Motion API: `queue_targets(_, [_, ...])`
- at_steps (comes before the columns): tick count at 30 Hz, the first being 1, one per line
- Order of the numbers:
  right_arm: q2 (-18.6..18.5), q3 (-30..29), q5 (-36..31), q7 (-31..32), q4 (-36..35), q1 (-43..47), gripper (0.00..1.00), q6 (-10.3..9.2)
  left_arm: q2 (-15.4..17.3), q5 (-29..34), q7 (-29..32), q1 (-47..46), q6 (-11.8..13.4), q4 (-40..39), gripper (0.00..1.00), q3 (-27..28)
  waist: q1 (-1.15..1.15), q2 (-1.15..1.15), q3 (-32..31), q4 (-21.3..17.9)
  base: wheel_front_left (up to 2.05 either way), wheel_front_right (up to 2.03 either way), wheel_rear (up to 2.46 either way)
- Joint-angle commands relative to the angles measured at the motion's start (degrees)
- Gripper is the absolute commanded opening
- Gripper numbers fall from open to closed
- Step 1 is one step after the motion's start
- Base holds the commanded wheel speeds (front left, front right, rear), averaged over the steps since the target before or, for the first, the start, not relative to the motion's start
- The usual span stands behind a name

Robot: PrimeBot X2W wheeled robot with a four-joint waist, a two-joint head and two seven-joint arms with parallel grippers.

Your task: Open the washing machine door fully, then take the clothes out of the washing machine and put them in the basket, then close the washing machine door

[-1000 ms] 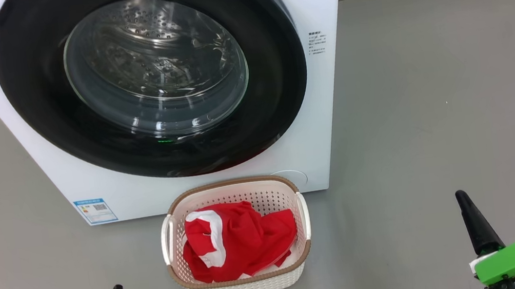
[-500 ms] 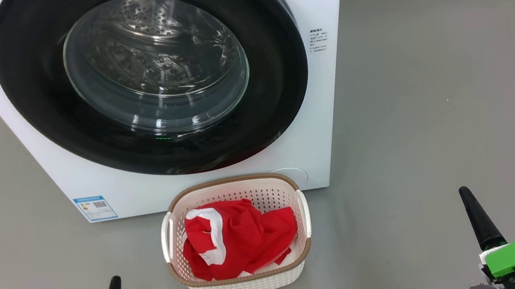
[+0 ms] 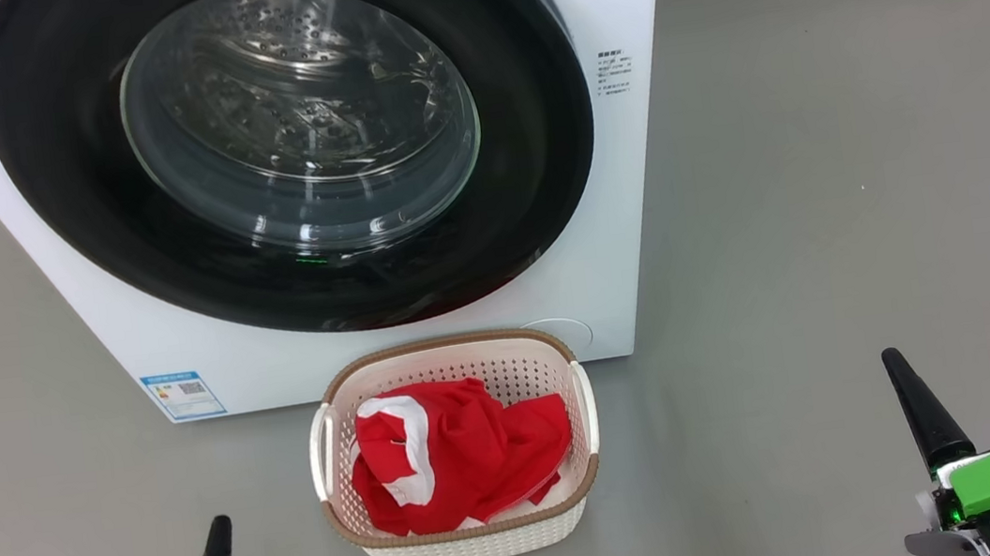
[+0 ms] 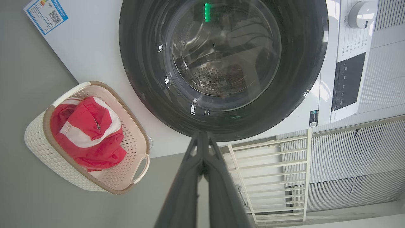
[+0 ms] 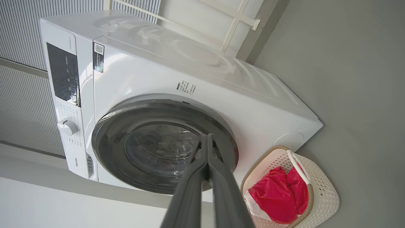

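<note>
White boxy front-loading washing machine point(image 3: 640, 232) takes up the 12 o'clock half of the head view. Its large round door point(image 3: 529, 170), with a glossy black rim and a bulging glass window, lies shut against the front. At 6 o'clock from the door, on the grey floor point(image 3: 823, 181), the small cream perforated plastic basket point(image 3: 471, 545) with a brown woven-look rim stands just beside the machine's base. The bright red clothes with white patches point(image 3: 470, 456) are bunched inside it. The left gripper point(image 3: 220, 529) sits at 8 o'clock from the basket and the right gripper point(image 3: 893, 361) at 3 o'clock. Both are well apart from it, each with its 2 dark fingers pressed together on nothing. A small blue label point(image 3: 183, 395) sits at 7 o'clock on the machine's front.
</note>
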Motion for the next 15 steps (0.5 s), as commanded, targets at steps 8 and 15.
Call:
queue_targets(8, [-1.1, 0.1, 6.2, 1.7, -1.1, -3.5, 0.00, -0.05, 0.3, -6.2, 1.8, -3.4, -0.4, -1.1, 0.00, 2.2, 0.00, 0.00, 0.3, 0.1, 0.00, 0.00, 0.00])
queue_targets(15, [-1.1, -0.3, 10.5, 2.9, -0.9, -3.9, 0.00, -0.05, 0.2, -10.5, 2.9, -4.1, -0.4, -0.9, 0.00, 2.5, 0.00, 0.00, 0.5, 0.2, 0.00, 0.00, 0.00])
